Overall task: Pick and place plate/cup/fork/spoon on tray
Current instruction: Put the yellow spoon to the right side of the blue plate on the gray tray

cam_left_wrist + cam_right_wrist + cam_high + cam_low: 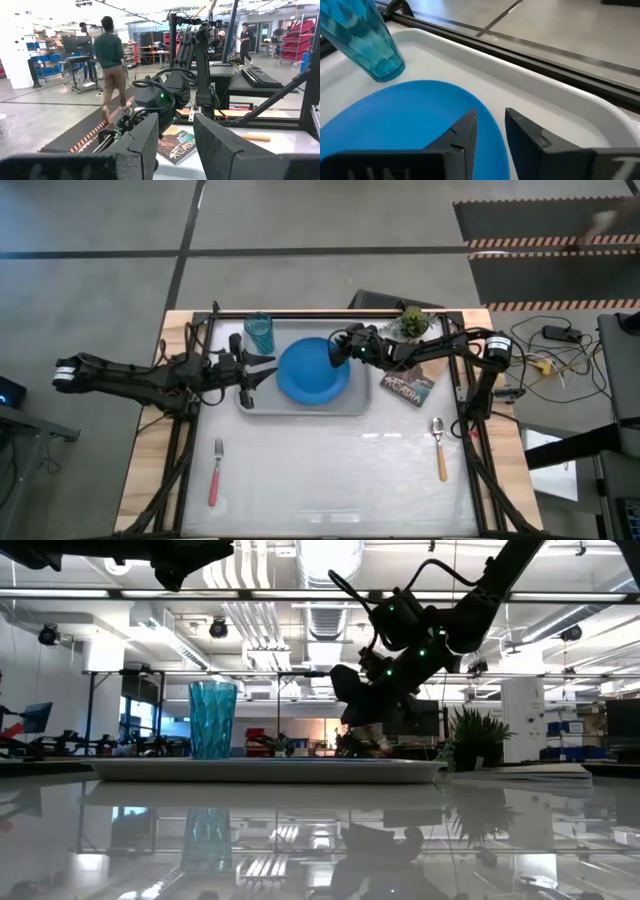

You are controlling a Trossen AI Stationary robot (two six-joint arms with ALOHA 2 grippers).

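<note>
The blue plate (pixel 313 372) lies flat in the light-grey tray (pixel 355 402) at the table's far middle. The teal cup (pixel 259 332) stands upright in the tray's far left corner. My right gripper (pixel 335 352) is open above the plate's far right rim (pixel 492 127), with one finger over the plate and one outside it. My left gripper (pixel 268 370) is open and empty at the tray's left end. The fork (pixel 215 473) lies on the table near left. The spoon (pixel 440 448) lies on the table near right. My right gripper's fingers (pixel 465 132) hover above the plate's far right rim, slanting down from the table's right. A gap shows between them, and neither finger touches the rim. The plate rests in the tray.
A small potted plant (pixel 413 322) stands at the far right. A brownish picture card (pixel 407 388) lies just right of the tray. People show in the room beyond the table (pixel 111 60). The table's near half holds only the fork and the spoon.
</note>
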